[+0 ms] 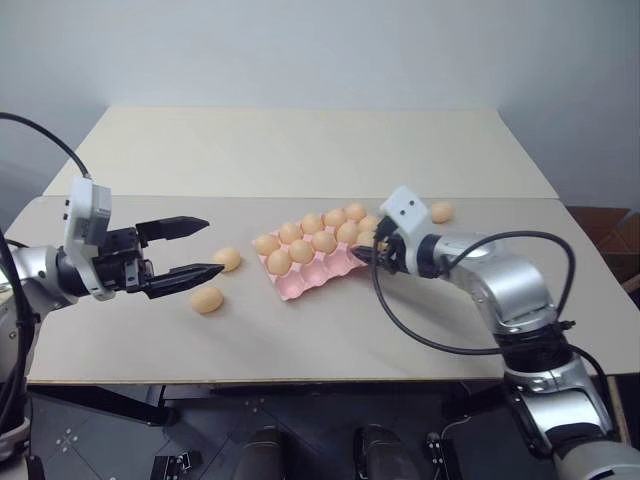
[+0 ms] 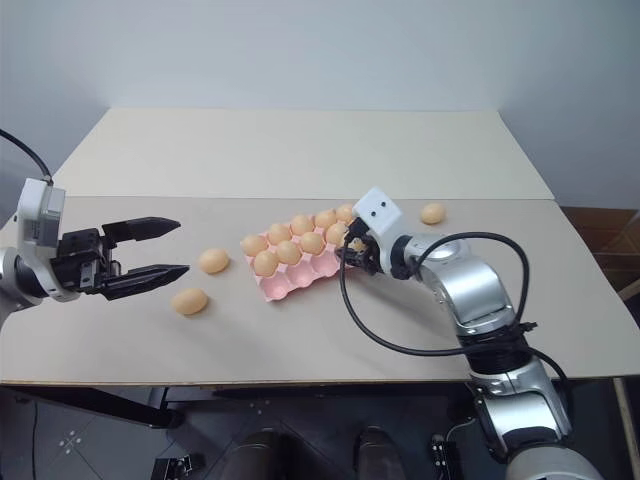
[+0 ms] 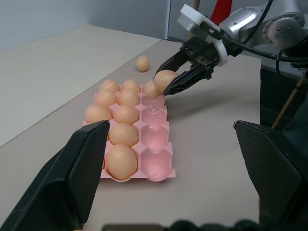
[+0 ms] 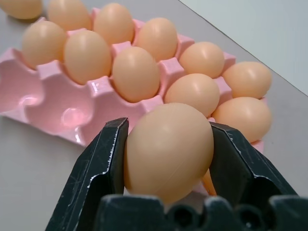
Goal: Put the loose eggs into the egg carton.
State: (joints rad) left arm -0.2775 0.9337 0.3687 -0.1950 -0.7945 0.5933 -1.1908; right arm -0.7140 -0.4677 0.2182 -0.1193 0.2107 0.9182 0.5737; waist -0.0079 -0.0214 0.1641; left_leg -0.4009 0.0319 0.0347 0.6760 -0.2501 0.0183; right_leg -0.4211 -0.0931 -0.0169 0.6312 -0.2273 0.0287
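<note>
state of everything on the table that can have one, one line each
egg carton: flat on the table, two rows full, near row holds one egg at the right end, four cups empty
held egg: pinched in the right claw, over the carton's right end
loose eggs: three on the table, outside the carton
left claw: open, empty

The carton looks like smooth pink moulded plastic with a slight gloss; its empty cups catch soft highlights. The eggs in it are smooth and nearly matt, like the egg just beside the carton's end, between black fingers of hard, scuffed matt plastic. Under the carton, the table is a smooth, matt beige board.
</note>
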